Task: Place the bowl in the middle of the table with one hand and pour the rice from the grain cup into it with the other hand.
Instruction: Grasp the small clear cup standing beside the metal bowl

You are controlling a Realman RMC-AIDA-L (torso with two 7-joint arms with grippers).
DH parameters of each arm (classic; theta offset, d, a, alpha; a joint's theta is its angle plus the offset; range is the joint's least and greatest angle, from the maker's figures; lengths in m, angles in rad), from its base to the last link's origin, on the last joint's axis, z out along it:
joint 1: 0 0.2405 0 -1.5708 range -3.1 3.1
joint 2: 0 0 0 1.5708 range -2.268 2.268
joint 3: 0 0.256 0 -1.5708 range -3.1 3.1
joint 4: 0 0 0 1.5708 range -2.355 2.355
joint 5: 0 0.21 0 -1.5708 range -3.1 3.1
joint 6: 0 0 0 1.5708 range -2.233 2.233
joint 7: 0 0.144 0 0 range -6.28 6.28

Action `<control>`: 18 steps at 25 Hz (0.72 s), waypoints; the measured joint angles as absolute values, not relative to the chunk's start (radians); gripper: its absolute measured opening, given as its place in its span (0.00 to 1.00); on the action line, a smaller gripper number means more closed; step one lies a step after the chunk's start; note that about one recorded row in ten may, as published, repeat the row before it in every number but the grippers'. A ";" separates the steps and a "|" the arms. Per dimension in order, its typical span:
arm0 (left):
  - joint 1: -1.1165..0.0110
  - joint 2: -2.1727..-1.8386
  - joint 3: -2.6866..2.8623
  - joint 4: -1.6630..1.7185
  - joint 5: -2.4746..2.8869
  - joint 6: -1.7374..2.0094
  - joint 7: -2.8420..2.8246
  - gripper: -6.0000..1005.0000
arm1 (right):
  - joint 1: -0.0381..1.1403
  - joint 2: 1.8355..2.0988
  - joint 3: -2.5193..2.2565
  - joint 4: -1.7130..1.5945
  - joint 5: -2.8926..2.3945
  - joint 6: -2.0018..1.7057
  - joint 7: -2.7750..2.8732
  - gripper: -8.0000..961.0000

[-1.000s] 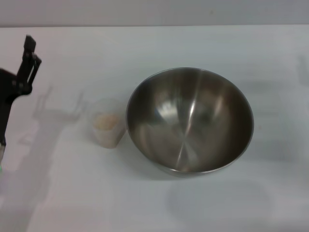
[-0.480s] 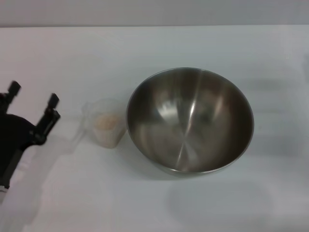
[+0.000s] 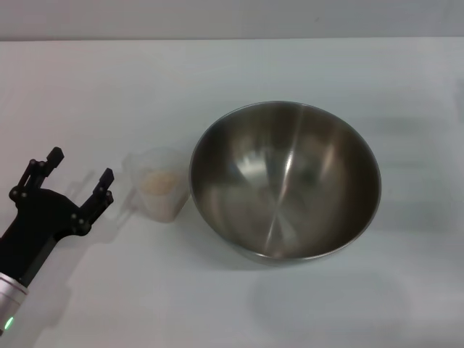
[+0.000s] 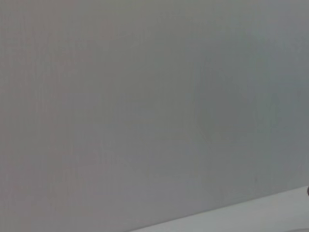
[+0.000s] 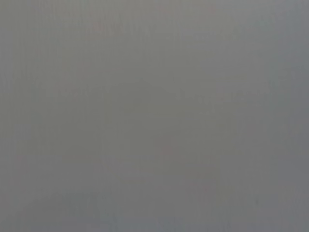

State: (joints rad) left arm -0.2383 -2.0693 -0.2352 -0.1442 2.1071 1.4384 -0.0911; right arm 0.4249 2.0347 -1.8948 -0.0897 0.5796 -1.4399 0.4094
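The big steel bowl stands near the middle of the white table, with nothing inside it. Touching its left side is the small translucent grain cup, upright, with a pile of pale rice inside. My left gripper hovers open just left of the cup, its black fingertips pointing up-right, with nothing between them. The right gripper is out of view. The right wrist view shows only a blank grey surface; the left also shows a strip of white table at the lower right.
White tabletop stretches behind, in front of and to the right of the bowl. The table's far edge meets a grey wall.
My left gripper has swung down from the far left edge and moved right toward the grain cup, its fingers now spread. Bowl and cup have not moved.
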 joint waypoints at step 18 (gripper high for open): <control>-0.299 -2.069 -0.206 -0.127 2.108 1.340 -0.087 0.83 | 0.401 2.040 -1.883 -0.089 0.580 -1.451 0.410 0.57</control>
State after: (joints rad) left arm -0.2990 -2.0690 -0.2058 -0.1271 2.1077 1.3404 -0.0867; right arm 0.4006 2.0401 -1.8826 -0.0890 0.5799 -1.4509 0.4096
